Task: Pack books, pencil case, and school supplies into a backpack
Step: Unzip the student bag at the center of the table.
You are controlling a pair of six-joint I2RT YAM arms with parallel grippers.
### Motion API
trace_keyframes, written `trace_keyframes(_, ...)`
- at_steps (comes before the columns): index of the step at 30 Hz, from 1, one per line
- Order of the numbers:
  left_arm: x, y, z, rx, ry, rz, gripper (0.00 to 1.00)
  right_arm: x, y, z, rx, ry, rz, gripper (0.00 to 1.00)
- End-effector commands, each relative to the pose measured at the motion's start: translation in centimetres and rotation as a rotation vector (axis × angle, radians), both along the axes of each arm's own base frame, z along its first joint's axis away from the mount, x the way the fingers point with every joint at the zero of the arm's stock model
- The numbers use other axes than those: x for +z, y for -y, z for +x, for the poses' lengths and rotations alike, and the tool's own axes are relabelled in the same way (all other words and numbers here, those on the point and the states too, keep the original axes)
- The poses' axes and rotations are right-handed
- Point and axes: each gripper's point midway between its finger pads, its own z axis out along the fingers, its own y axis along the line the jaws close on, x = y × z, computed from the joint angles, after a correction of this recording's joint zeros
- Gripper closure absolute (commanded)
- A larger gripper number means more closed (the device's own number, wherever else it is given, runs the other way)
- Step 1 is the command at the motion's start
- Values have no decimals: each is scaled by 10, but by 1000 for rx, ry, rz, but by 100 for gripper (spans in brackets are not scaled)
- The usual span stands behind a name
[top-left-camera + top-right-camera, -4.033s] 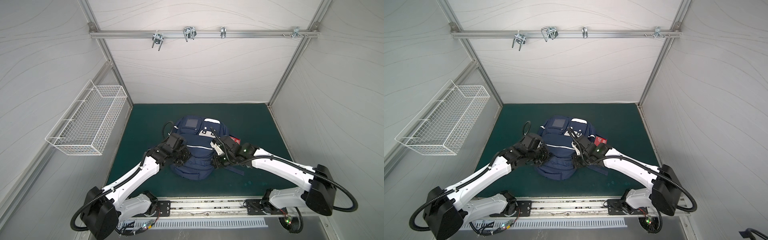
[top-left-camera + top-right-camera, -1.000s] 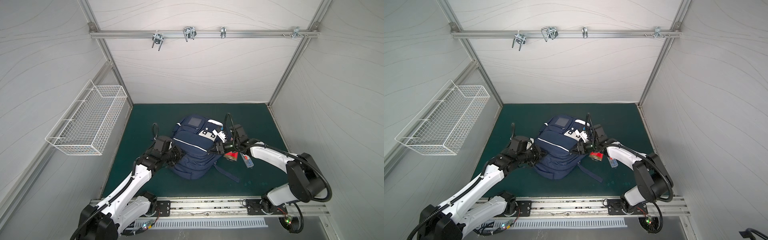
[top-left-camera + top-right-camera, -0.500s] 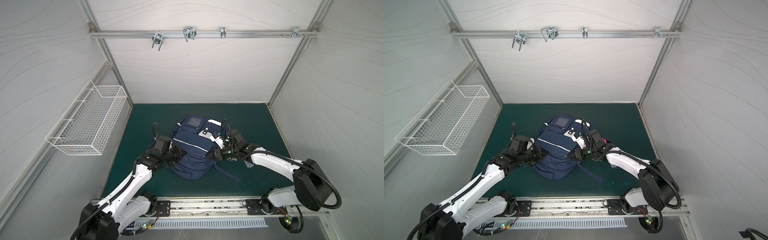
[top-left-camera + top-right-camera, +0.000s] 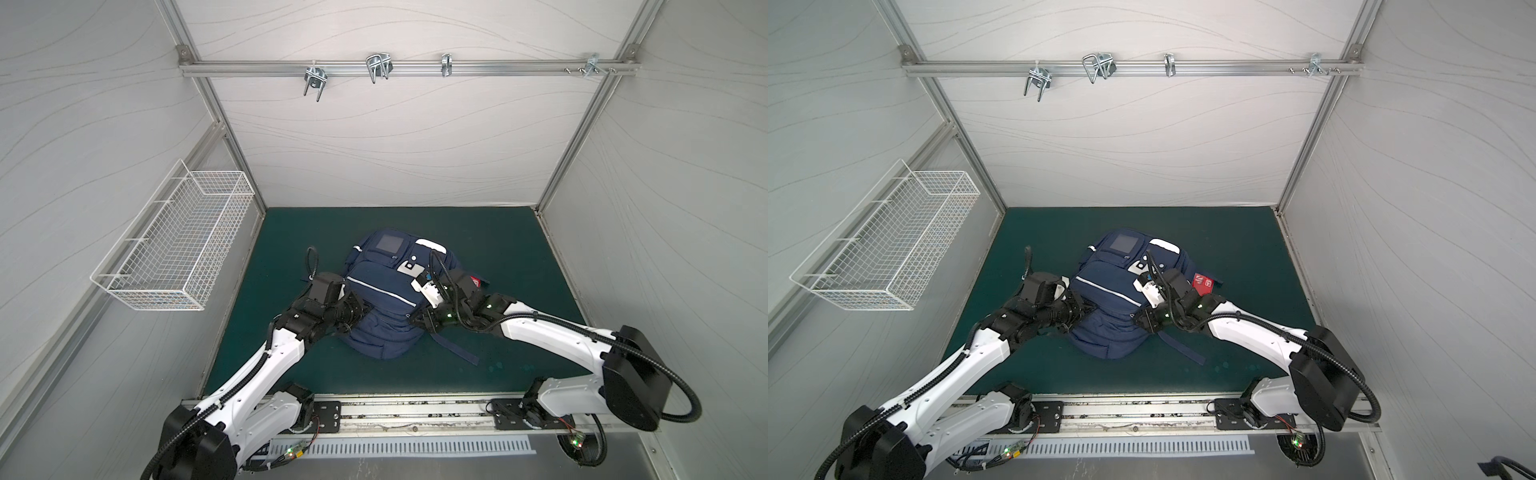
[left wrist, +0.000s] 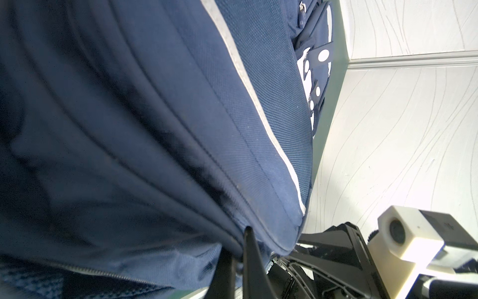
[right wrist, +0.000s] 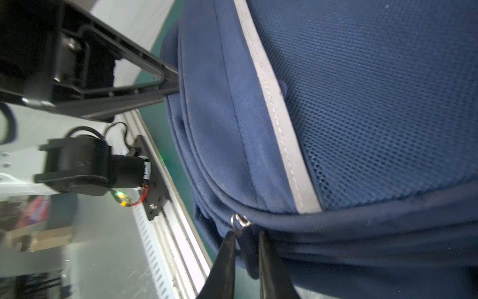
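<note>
The right hand [image 6: 247, 234] pinches the zip pull [image 6: 248, 259] right in front of it. Across the backpack [image 4: 384, 309], the left hand [image 5: 240, 240] is shut tight on cloth.

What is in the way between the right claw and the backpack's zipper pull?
Nothing visible is. The right gripper has its jaws on either side of the dark zipper tab, which hangs from the metal ring at the backpack edge.
</note>
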Motion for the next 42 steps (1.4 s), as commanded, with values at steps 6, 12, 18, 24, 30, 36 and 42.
trace_keyframes(6, 23, 8, 18, -5, 106, -49, 100, -12, 12, 3, -85, 102, -180, 96)
trace_keyframes(12, 21, 6, 19, -5, 110, -33, 100, -9, 11, 3, -104, 107, -186, 100)
trace_keyframes(18, -5, -40, 18, 133, 3, 59, 65, 14, 13, -10, -126, 47, -113, 100)
trace_keyframes(24, -11, -68, 33, 237, -48, -66, 70, 22, 15, -21, -151, -29, -87, 100)
trace_keyframes(30, -8, -61, 46, 213, -22, -110, 75, 21, 14, -23, -176, -70, -93, 100)
trace_keyframes(36, -22, -57, 43, 201, -42, -134, 82, 31, 9, -25, -185, -79, -82, 100)
trace_keyframes(42, -37, -53, 42, 200, -55, -173, 100, 35, 1, -25, -196, -82, -112, 100)
